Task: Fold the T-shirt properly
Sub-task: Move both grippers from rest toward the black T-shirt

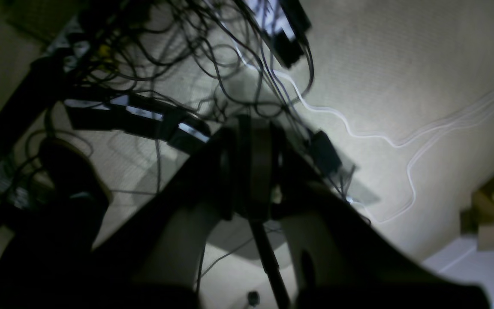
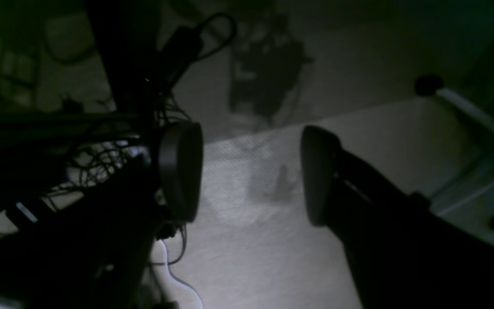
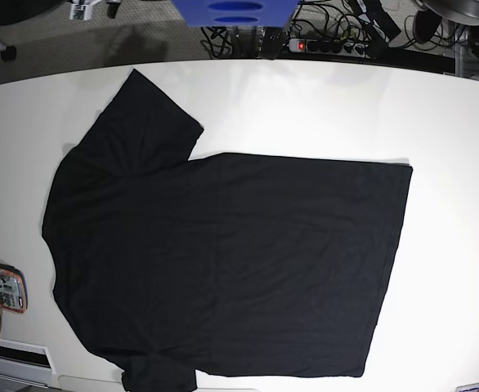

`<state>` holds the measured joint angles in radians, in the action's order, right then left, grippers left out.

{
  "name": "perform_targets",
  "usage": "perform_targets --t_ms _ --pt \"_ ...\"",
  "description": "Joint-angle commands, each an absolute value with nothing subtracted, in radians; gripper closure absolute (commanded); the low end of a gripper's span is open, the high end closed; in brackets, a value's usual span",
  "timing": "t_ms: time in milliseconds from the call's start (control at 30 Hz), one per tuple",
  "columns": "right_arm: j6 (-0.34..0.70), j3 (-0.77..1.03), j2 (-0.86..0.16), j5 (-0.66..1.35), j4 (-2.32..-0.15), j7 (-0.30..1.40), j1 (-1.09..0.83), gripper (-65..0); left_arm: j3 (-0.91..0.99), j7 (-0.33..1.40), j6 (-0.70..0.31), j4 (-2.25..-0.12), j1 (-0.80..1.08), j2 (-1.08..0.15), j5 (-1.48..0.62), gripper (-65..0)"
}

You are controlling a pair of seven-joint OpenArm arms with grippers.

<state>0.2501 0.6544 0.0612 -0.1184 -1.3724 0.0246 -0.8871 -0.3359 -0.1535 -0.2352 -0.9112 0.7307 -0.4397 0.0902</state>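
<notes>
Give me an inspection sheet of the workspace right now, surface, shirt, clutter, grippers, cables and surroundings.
Surface: white table, well lit.
Job's things: black T-shirt spread flat, unfolded, one sleeve out toward the far edge.
Clutter: small printed item at the table's edge.
Grippers: left gripper shut, empty, off the table; right gripper open, empty; neither fully seen in the base view.
Cables: tangle and power strip on the floor.
Surroundings: blue object beyond the far edge.

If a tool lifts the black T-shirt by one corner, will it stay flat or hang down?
The T-shirt would probably hang down limp: it lies very flat on the white table with only faint wrinkles, so the fabric looks thin and soft. It likely weighs little for its area. If pushed, it would probably bunch up rather than slide as one piece.
</notes>
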Motion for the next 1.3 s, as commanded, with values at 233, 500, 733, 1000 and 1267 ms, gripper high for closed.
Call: perform_targets --t_ms 233,500,733,1000,1267 --pt "0.236 0.691 0.064 -0.130 -1.489 -0.007 -0.908 -34.7 -0.140 -0.162 -0.240 -1.194 0.923 -0.458 0.090 -5.9" --pt "0.236 0.688 0.064 -0.130 -1.543 -0.008 -0.906 -34.7 -0.071 -0.163 -0.239 -1.346 0.984 -0.458 0.090 -5.9" --pt "0.236 0.685 0.064 -0.130 -1.557 -0.015 -0.905 -34.6 -0.071 -0.163 -0.239 -1.455 1.017 -0.463 0.090 -5.8" --pt "0.236 0.691 0.065 -0.130 -1.549 -0.124 -0.905 -34.6 -0.071 -0.163 -0.237 -1.584 1.021 -0.487 0.090 -5.8" --pt "0.236 0.688 0.065 -0.130 -1.557 -0.159 -0.905 -34.6 -0.067 -0.163 -0.237 -1.745 1.043 -0.533 0.090 -5.8"
